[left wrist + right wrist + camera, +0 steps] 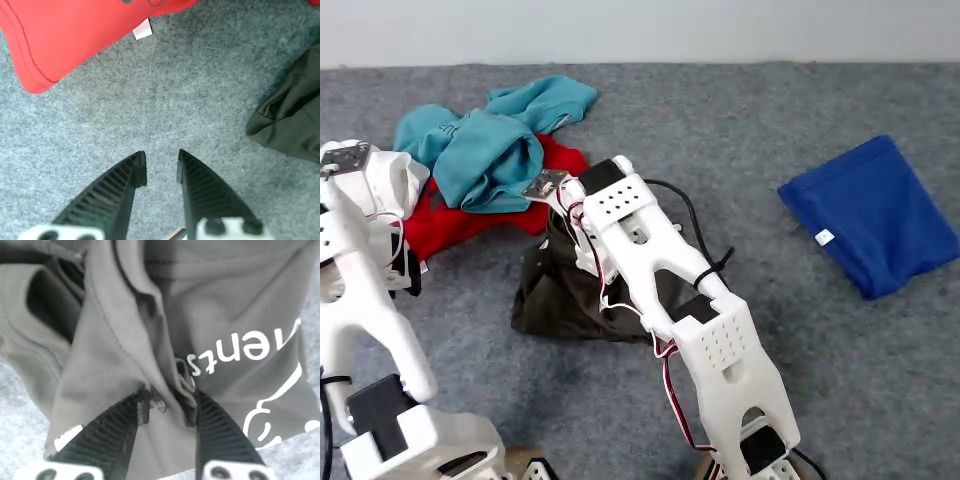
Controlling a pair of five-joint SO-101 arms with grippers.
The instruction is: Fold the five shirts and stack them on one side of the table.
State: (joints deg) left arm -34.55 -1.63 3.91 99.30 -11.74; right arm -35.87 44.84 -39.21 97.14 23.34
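- High view: four cloth items lie on the grey tabletop (770, 110). A blue shirt (870, 215) lies folded and flat, well apart from the rest, on the side away from the heap.
- A teal shirt (485, 155) sits crumpled on top of a red shirt (460, 225). Whether the teal heap is one garment or two, I cannot tell.
- A dark shirt (555, 295) lies bunched just beside the red one, partly under the right arm (650, 250).
- Right wrist view: the right gripper (169, 400) is down in the dark shirt (125, 315). Its jaws are part-closed, with a raised ridge of cloth between the fingertips. White print shows on the fabric next to them.
- Left wrist view: the left gripper (161, 165) hangs over bare tabletop with a narrow gap between its jaws, holding nothing. The edge of the red shirt (60, 35), with a small white label (142, 30), lies ahead of it, and the dark shirt (295, 120) lies off to one side. Neither touches the gripper.
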